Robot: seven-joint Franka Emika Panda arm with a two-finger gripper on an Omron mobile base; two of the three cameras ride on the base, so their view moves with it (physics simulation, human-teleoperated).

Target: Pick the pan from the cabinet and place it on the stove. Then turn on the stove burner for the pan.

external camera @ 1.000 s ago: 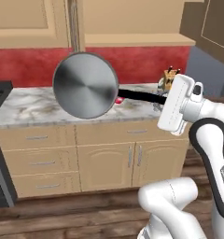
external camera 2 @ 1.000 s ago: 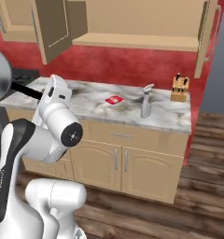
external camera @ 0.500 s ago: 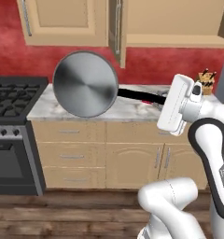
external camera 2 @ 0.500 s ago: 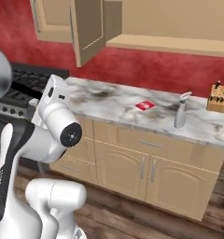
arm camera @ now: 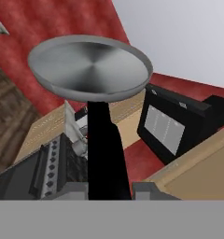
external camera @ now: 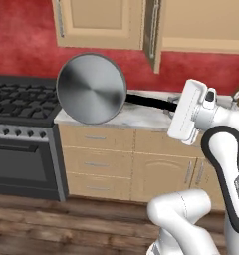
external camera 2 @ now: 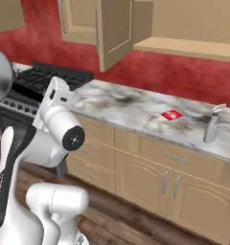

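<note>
1. The gripper (arm camera: 109,193), at the bottom middle of the hand view, is pinching the black handle of the pan (external camera: 91,88); the handle runs up between its fingers to the silver bowl.
2. In the left base view the pan hangs in the air at centre left, turned on edge so its round steel face looks toward the camera, with the handle running right to the white hand.
3. The pan sits in front of the counter (external camera: 141,115) edge, just right of the stove (external camera: 22,102), which fills the left side of that frame.
4. In the right base view the pan's rim (external camera 2: 1,76) shows at the far left edge.
5. The cabinet (external camera 2: 114,31) at the top of that view has one door swung open.
6. A small red item (external camera 2: 172,115) and a grey bottle (external camera 2: 212,125) rest on the counter at the right.
</note>
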